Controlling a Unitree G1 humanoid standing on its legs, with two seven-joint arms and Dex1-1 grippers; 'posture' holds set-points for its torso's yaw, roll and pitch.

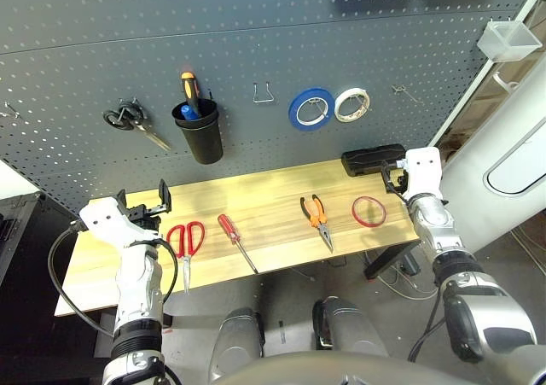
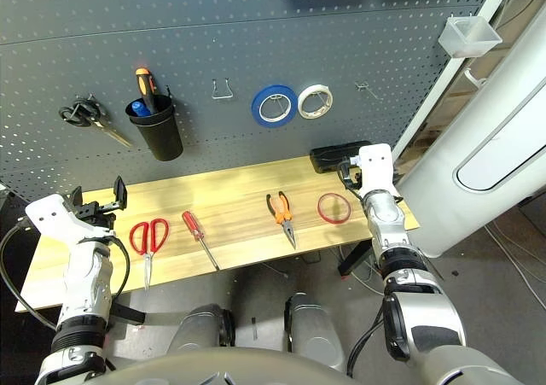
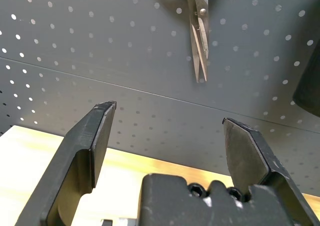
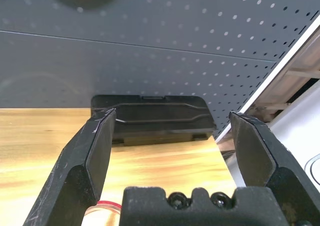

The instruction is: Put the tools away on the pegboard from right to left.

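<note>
The left hand [image 3: 170,128] stood wide open and empty above the tabletop's [image 1: 281,247] left end. Rightward lay the red scissors [image 1: 186,242], tips over the front edge, screwdriver [image 1: 236,242], pliers [image 1: 316,222] and red ring [image 1: 368,212], bare wood between them. The right hand [image 4: 172,128], wide open, empty, hovered near the black case [image 4: 152,120] below the pegboard [image 1: 243,61].

Table [image 1: 281,210]: pale wood, smooth. Pegboard [image 1: 239,65]: matt grey. Case [image 4: 152,118]: glossy black plastic. Scissor blades [image 3: 199,40]: shiny metal.
</note>
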